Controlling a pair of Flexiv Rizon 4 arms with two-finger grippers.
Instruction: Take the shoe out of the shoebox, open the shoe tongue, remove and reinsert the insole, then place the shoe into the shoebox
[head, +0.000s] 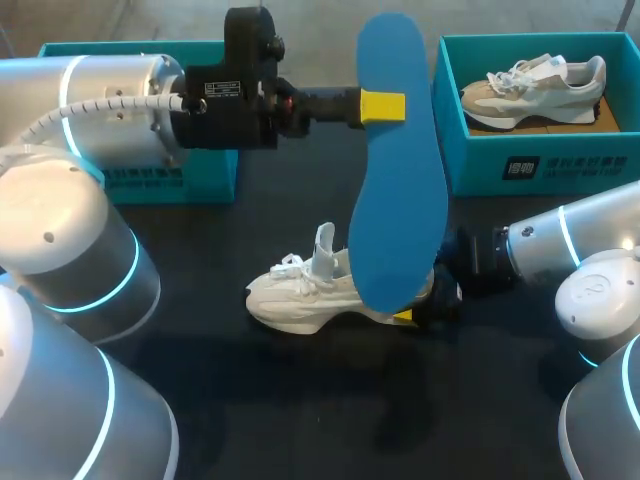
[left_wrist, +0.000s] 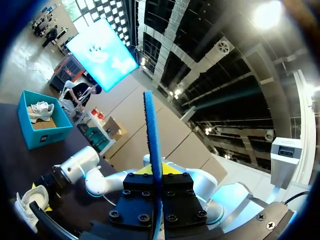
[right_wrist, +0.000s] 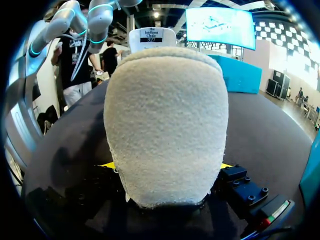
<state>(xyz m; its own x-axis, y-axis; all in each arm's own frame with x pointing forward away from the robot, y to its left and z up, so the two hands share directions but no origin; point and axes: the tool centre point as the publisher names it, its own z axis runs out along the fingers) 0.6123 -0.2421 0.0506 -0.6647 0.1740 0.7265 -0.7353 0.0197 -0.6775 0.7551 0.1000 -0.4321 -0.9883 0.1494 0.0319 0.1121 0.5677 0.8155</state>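
Your left gripper (head: 383, 105) is up in the air, well above the table (head: 300, 400), and its jaws are pinched tight on the blue insole (head: 400, 170). The insole sits right between the jaws, held near one end. The long rest of it hangs down toward the white shoe (head: 305, 290), and you cannot tell if they touch. The white shoe sits upright on the table with its tongue sticking up. Your right gripper (head: 408, 316) is low at the back of the shoe, and its jaws squeeze the heel from both sides. The shoebox (head: 530, 165) at the far right holds another shoe (head: 535, 85).
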